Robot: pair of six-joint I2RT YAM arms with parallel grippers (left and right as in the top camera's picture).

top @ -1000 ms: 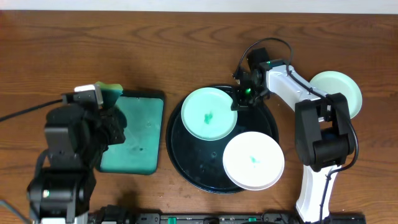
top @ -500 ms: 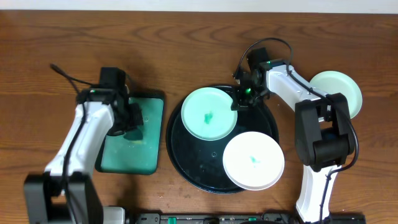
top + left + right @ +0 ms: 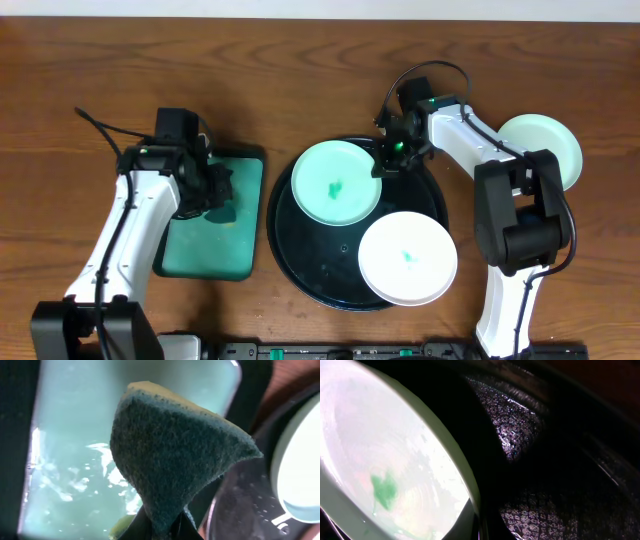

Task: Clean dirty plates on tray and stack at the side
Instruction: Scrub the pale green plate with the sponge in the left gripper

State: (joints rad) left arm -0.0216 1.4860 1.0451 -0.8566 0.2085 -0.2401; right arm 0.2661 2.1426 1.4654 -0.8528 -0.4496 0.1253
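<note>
Plates numbered three. A mint green plate (image 3: pixel 336 183) and a white plate (image 3: pixel 407 258) lay on the black tray (image 3: pixel 300 245), each with a teal smear at centre. A second mint green plate (image 3: pixel 545 148) sat off the tray on the bench (image 3: pixel 300 80) at the far right, likely the start of the stack. The right tool (image 3: pixel 384 166) met the rim of the mint green plate on the tray. In the right wrist view it appeared pinched on that rim, probably to steady the plate for wiping. One sponge (image 3: pixel 170 455), its dark scouring face toward the camera, was clamped in the left tool (image 3: pixel 207 190). That tool hung over the single teal tray (image 3: pixel 215 255), whose wet floor suggested the sponge was there for wetting. By this layout, two plates were not yet cleaned.
</note>
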